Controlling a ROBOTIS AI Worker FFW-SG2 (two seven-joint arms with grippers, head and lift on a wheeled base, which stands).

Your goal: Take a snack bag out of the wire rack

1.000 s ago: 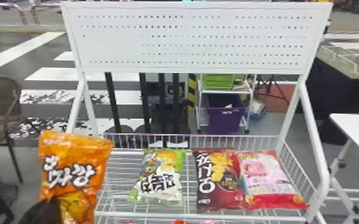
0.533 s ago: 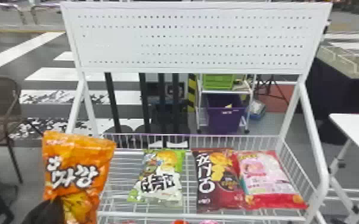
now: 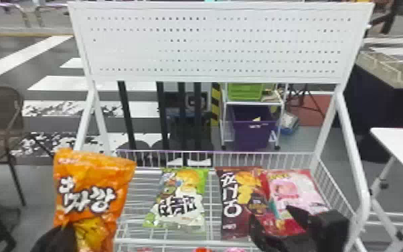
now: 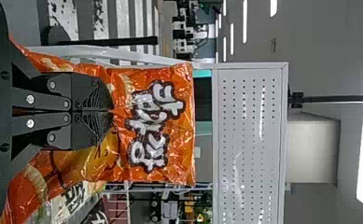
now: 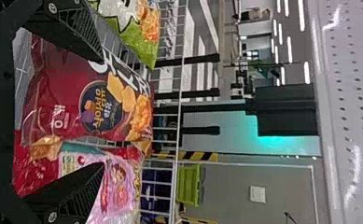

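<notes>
Orange bag (image 3: 93, 181) in left jaws (image 3: 58, 238), maroon (image 3: 231, 189) beyond right (image 3: 270, 214)

Glossy, crinkled plastic film: orange snack bag (image 3: 93, 187). Smooth, white-painted metal: perforated panel (image 3: 211, 43). White metal wire: rack (image 3: 164, 231).

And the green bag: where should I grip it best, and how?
The green bag is likely best pinched across its middle by the open right hand, from front and above: it lies face up, bare wires on both sides, fewer by the dark red bag.
</notes>
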